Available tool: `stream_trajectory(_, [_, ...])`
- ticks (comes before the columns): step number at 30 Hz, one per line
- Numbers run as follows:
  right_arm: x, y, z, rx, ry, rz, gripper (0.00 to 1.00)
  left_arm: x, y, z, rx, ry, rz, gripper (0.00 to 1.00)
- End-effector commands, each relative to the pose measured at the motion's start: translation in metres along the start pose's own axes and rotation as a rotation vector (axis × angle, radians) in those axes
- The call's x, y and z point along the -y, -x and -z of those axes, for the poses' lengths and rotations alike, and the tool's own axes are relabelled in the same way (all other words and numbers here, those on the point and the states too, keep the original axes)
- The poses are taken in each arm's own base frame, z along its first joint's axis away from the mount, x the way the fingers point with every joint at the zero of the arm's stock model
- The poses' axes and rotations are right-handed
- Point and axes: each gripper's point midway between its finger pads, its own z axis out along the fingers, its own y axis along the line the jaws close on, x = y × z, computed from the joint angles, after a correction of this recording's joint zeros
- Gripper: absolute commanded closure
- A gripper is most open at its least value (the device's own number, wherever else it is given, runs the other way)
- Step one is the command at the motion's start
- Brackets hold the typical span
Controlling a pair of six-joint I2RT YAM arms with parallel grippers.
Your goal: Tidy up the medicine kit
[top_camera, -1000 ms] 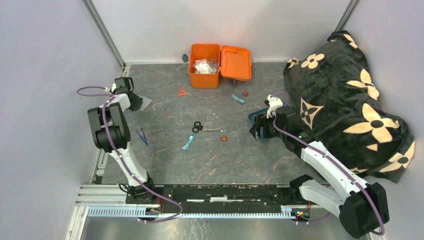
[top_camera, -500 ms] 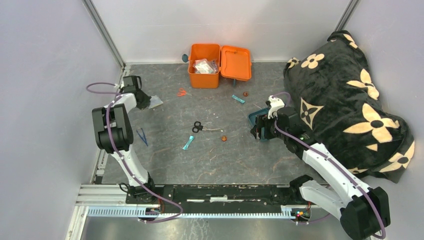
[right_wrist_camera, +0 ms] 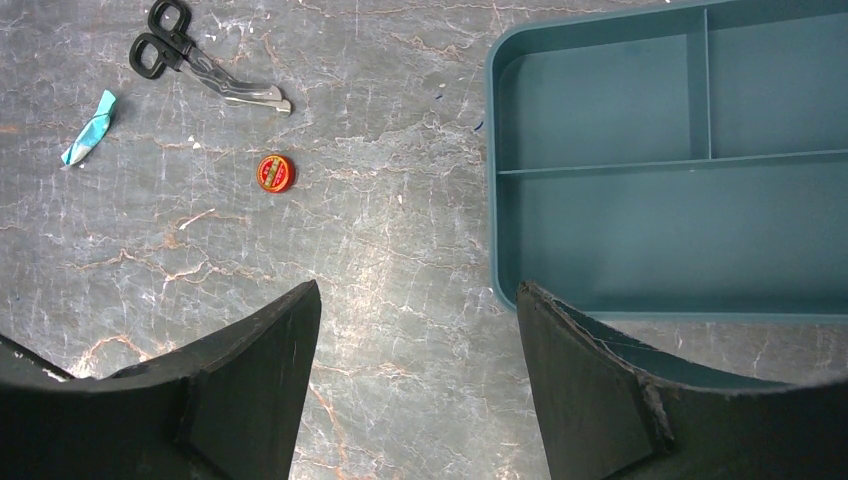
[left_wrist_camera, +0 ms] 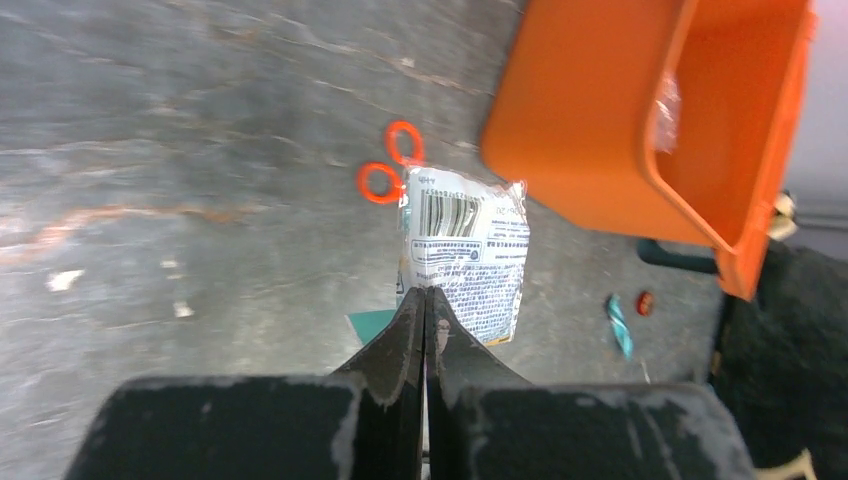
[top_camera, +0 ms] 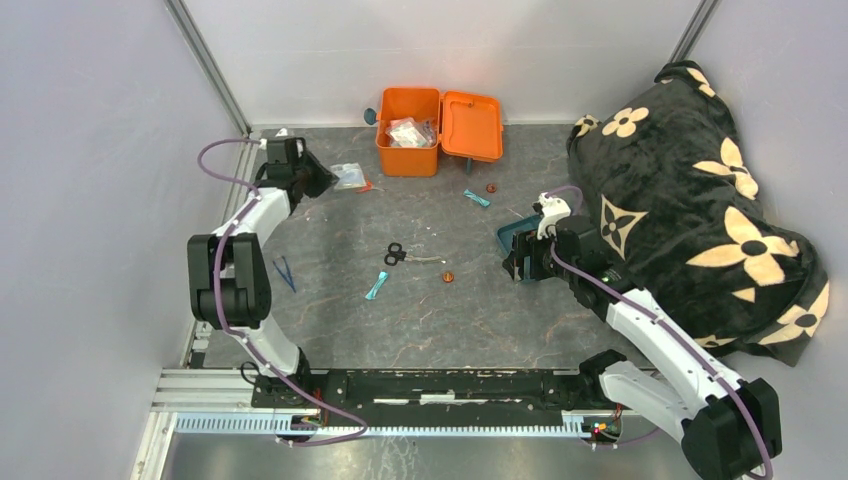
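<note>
The orange medicine kit (top_camera: 408, 135) stands open at the back of the table, lid (top_camera: 471, 126) laid to its right, clear packets inside; it also shows in the left wrist view (left_wrist_camera: 640, 110). My left gripper (top_camera: 325, 181) is shut on a white printed sachet (left_wrist_camera: 465, 250), held above the table just left of the kit. The sachet also shows in the top view (top_camera: 349, 177). Small orange scissors (left_wrist_camera: 390, 170) lie under it. My right gripper (top_camera: 520, 257) is open and empty over the table, at the left edge of the teal compartment tray (right_wrist_camera: 660, 160).
Black scissors (top_camera: 397, 254), a teal sachet (top_camera: 377, 286), a red round tin (top_camera: 447, 277), blue tweezers (top_camera: 285, 271), another teal sachet (top_camera: 477, 198) and a small red item (top_camera: 491, 187) lie on the table. A black flowered blanket (top_camera: 690, 210) fills the right side.
My left gripper has swung from the left edge toward the kit, carrying the sachet up and right. The right arm has barely moved.
</note>
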Motion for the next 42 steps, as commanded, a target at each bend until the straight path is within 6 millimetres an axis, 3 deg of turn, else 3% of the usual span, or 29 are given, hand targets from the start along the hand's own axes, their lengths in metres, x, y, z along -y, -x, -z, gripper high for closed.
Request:
stream_trajectory(1, [0.0,0.006,0.005,0.031,-0.009,0.0,0.22,0.088,0.011,0.021,0.03,-0.254,-0.013,0.98])
stream_trajectory(7, [0.002,0.007,0.008,0.035,-0.021,0.004,0.22,0.164,0.035,0.021,0.062,-0.408,-0.041,0.98])
stream_trajectory(13, [0.003,0.007,0.01,0.037,-0.026,0.002,0.22,0.201,0.062,-0.017,0.083,-0.487,-0.019,0.98])
stream_trajectory(17, [0.004,0.007,0.013,0.037,-0.032,0.0,0.22,0.22,0.064,-0.046,0.041,-0.569,0.035,0.98])
stream_trajectory(19, [0.004,0.007,0.014,0.037,-0.035,-0.001,0.22,0.224,0.062,-0.048,0.03,-0.59,0.04,0.98])
stream_trajectory(24, [0.005,0.009,0.016,0.055,-0.042,-0.005,0.22,0.198,0.038,-0.026,0.04,-0.497,-0.051,0.83])
stream_trajectory(27, [0.005,0.011,0.016,0.059,-0.044,-0.001,0.21,0.164,0.011,-0.007,0.03,-0.408,-0.089,0.75])
stream_trajectory(31, [0.003,0.011,0.013,0.053,-0.031,-0.002,0.22,0.13,-0.035,0.003,-0.021,-0.267,-0.161,0.65])
stream_trajectory(35, [-0.001,0.009,0.01,0.043,-0.009,-0.011,0.21,0.108,-0.072,-0.007,-0.073,-0.178,-0.197,0.54])
stream_trajectory(42, [0.001,0.008,0.014,0.051,-0.017,-0.017,0.22,0.091,-0.106,-0.039,-0.146,-0.09,-0.238,0.47])
